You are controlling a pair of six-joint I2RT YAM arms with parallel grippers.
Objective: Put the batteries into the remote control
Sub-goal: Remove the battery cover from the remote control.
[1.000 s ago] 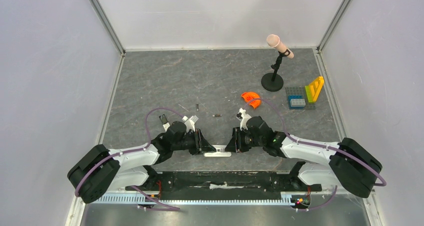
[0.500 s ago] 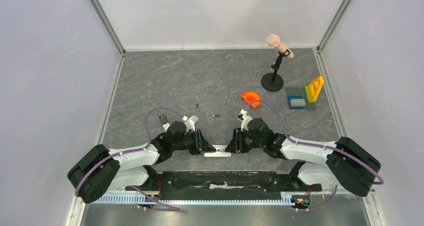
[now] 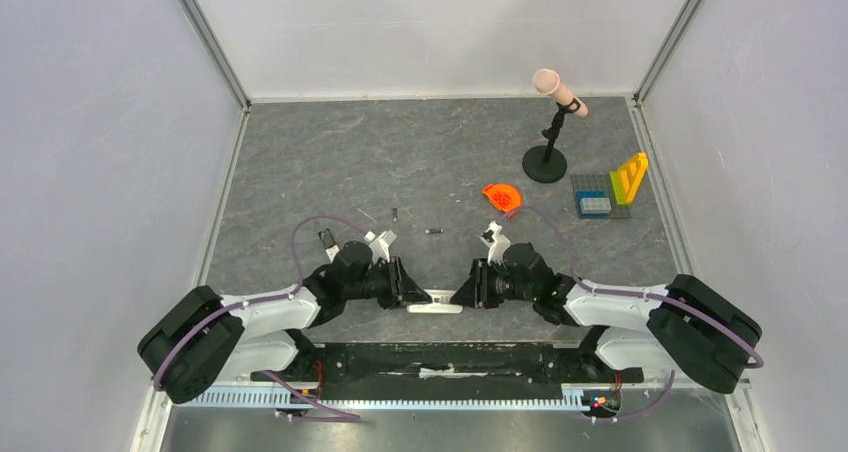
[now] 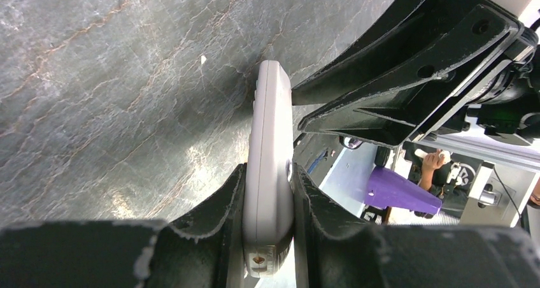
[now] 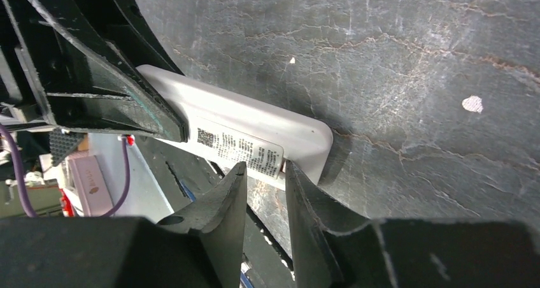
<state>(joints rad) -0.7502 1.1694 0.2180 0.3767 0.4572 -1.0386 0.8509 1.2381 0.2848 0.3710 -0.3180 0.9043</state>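
Note:
The white remote control (image 3: 436, 307) is low over the near edge of the table between both arms. My left gripper (image 3: 405, 290) is shut on its left end; in the left wrist view the remote (image 4: 270, 141) is clamped across its thin sides between my fingers (image 4: 267, 192). My right gripper (image 3: 466, 294) is at the remote's right end. In the right wrist view its jaws (image 5: 264, 170) stand a narrow gap apart, tips against the labelled face of the remote (image 5: 242, 132), with nothing between them. Two small dark batteries (image 3: 395, 213) (image 3: 434, 231) lie on the table beyond the grippers.
An orange piece (image 3: 501, 196) lies just beyond the right arm. A pink microphone on a black stand (image 3: 547, 162) and a grey plate with blue, green and yellow bricks (image 3: 603, 200) are at the back right. White walls enclose the table.
My right wrist has shifted slightly. The remote and my left gripper have stayed where they were.

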